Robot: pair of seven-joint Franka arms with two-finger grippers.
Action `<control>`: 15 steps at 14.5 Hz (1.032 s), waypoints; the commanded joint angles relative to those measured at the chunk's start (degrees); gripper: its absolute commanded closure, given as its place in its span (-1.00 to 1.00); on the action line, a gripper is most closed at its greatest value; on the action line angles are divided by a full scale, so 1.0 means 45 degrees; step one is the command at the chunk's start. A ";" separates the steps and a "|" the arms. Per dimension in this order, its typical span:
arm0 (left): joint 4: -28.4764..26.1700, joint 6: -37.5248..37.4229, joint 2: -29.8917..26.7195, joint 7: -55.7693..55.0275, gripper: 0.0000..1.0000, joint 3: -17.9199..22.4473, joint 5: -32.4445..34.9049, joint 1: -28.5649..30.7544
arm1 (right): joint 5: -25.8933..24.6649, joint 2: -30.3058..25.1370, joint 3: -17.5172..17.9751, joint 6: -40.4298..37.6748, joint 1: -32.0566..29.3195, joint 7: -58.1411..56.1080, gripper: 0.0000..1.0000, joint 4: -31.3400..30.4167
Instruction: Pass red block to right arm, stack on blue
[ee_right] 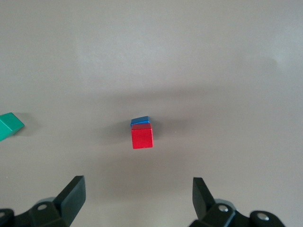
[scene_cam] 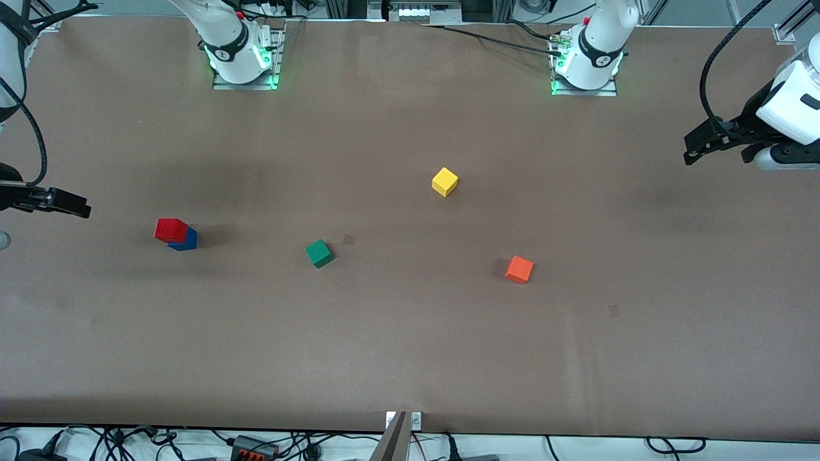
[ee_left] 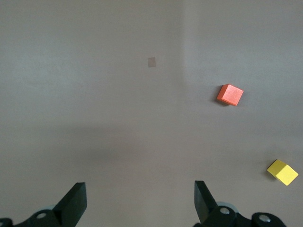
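We are looking at the red block [scene_cam: 170,229] sitting on the blue [scene_cam: 186,241] cube at the middle left of the front view, so we are judging the stack as already made. The red block is reading as a small, rigid, light cube with flat matte faces; we are expecting it to handle easily if pinched on two parallel side faces, though it is resting slightly off-centre on the blue, so a nudge could tip it. It is a bright, clean red with crisp edges. The right gripper [ee_right: 137,201] is hanging at the left edge of the frame, fingers spread wide and holding nothing. The left gripper [ee_left: 139,203] is waiting at the upper right edge, jaws equally wide and empty. The green cube [scene_cam: 319,253], yellow cube [scene_cam: 444,182] and orange cube [scene_cam: 519,269] are lying apart across the table [scene_cam: 410,358].
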 commanded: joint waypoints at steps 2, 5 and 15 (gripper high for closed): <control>0.0157 -0.0248 -0.0032 0.0218 -1.00 -0.0130 -0.0185 0.0187 | 0.0111 -0.0273 0.0125 -0.0103 -0.0066 0.0310 -1.00 0.0193; 0.0157 -0.0248 -0.0032 0.0218 -1.00 -0.0149 -0.0185 0.0187 | 0.0150 -0.0273 0.0067 -0.0082 -0.0105 0.0271 -1.00 0.0193; 0.0177 -0.0346 -0.0032 0.0218 -1.00 -0.0130 -0.0185 0.0187 | 0.0502 -0.1228 0.0826 -0.0043 -0.1081 0.0057 -1.00 -0.0548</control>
